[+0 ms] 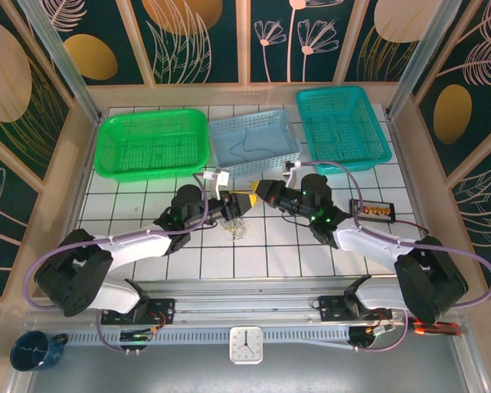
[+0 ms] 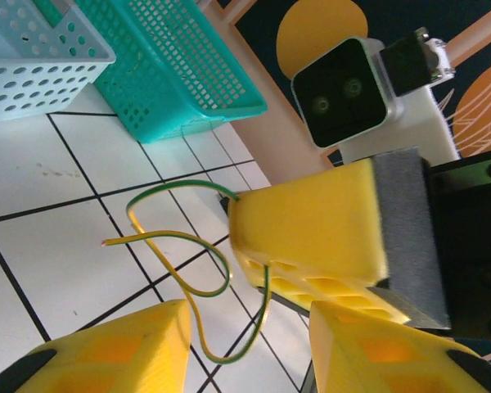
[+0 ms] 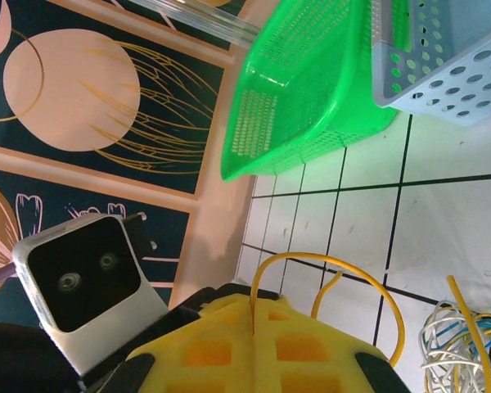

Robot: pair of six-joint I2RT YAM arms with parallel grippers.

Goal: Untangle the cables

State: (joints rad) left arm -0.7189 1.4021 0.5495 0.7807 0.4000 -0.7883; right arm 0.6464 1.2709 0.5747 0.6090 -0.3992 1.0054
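Left fingers point(image 2: 114, 348) sit at the bottom edge of your left wrist view. They stand apart, with a clear strip of white tiled surface point(image 2: 57, 246) showing between the two yellow blocks. A yellow-green wire point(image 2: 198, 291) drops through that gap. Can't tell whether either block touches it.

Right fingers point(image 3: 221, 344) are pressed together with the seam fully closed, clamped on that same wire. In your left wrist view one end of the wire goes in at their tip. In the right wrist view a yellow loop arcs up out of the seam. The wire makes two loose loops off the tip, and its free end points left over a tile.

The rest of the cables point(image 3: 462, 348) are a small tangle of whitish, blue and yellow strands lying on a white tile, just beside the right fingers. A yellow strand runs down into the tangle. Can't tell if it's the clamped wire.

From the top camera, the two sets of fingers meet nearly tip to tip around mid-surface, with the tangle just on the near side of them.

Along the far edge:
- green basket point(image 1: 114, 160) on the left
- pale blue basket point(image 1: 290, 147) in the centre, with a thin dark wire point(image 1: 247, 149) lying in it
- teal basket point(image 1: 376, 143) on the right

A small black box point(image 1: 372, 210) with orange parts sits by the right arm.
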